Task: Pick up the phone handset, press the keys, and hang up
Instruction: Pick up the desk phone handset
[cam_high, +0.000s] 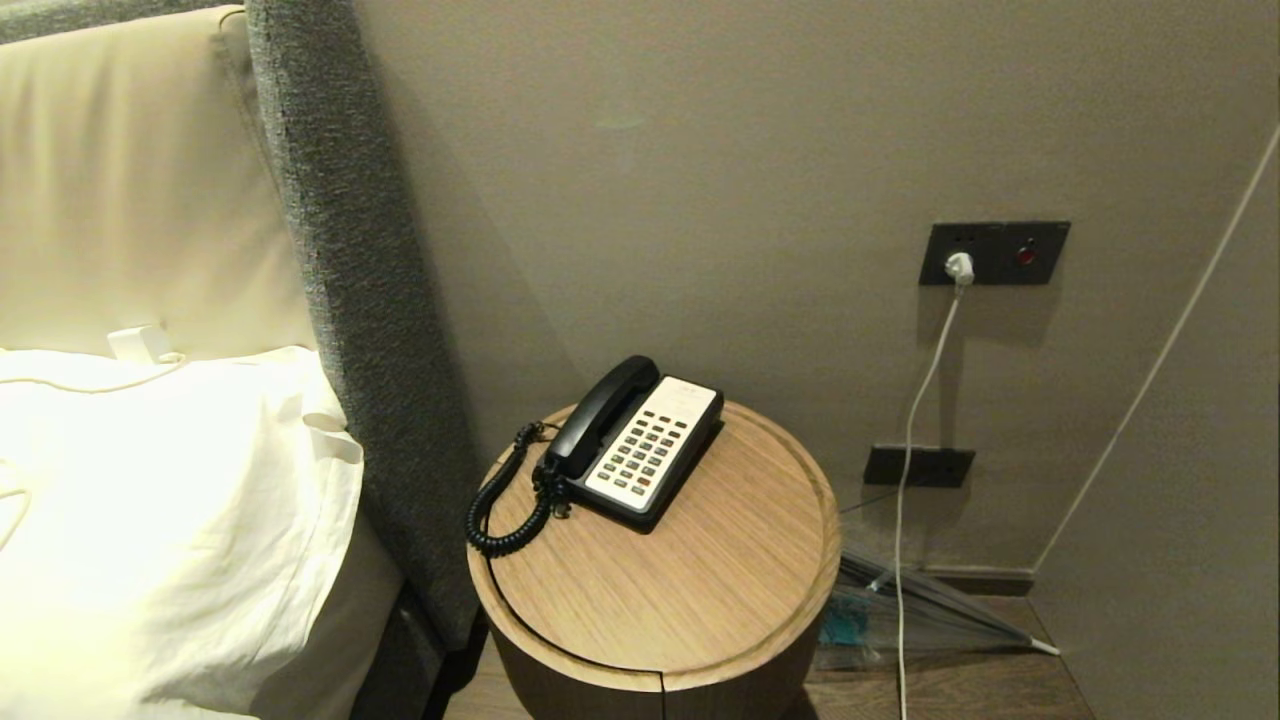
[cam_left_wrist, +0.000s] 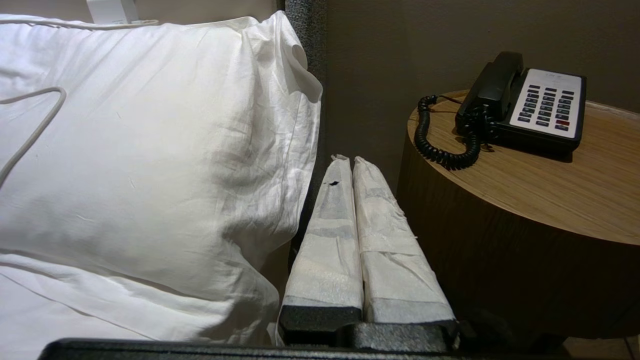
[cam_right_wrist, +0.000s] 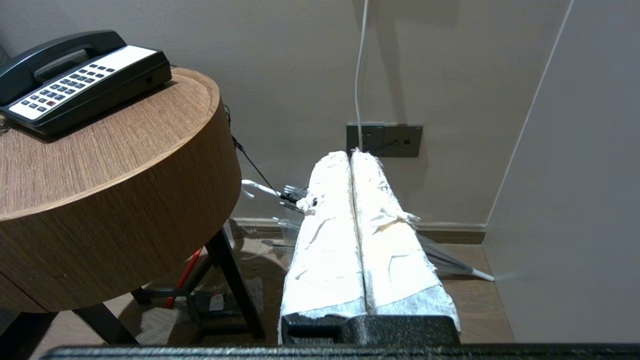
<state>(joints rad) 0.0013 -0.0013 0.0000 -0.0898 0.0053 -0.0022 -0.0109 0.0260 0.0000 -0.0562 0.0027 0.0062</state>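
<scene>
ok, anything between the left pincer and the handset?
Nothing visible. The left pincer, shut, sits low between pillow and table; the handset lies on its cradle above, table edge and cord nearest.

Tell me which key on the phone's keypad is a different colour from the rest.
The red key, in the keypad's second row from the front edge of the phone base. All the other keys are dark grey.
</scene>
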